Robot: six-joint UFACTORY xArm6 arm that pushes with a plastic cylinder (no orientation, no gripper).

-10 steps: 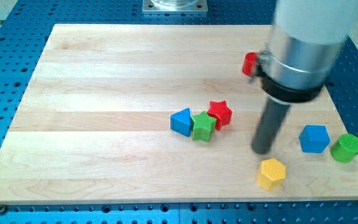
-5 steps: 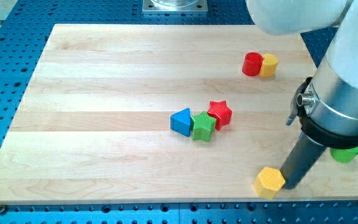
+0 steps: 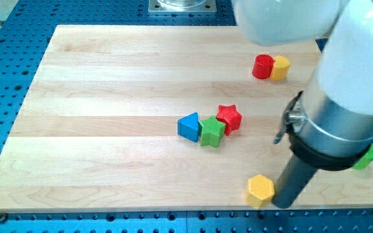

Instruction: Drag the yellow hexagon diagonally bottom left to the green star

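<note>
The yellow hexagon (image 3: 261, 189) lies near the board's bottom edge, right of centre. My tip (image 3: 280, 204) is at its right side, touching it. The green star (image 3: 211, 131) sits near the board's middle, between a blue triangle (image 3: 188, 126) on its left and a red star (image 3: 228, 118) on its upper right. The hexagon is to the lower right of the green star, well apart from it.
A red cylinder (image 3: 262, 66) and a small yellow block (image 3: 280, 67) touch each other at the upper right. A green cylinder (image 3: 369, 156) peeks out behind the arm at the right edge. The arm covers the board's right part (image 3: 342, 97).
My tip swung from behind the hexagon round to its right side and moved left. The yellow hexagon slid left along the bottom edge. The arm now hides the blue block.
</note>
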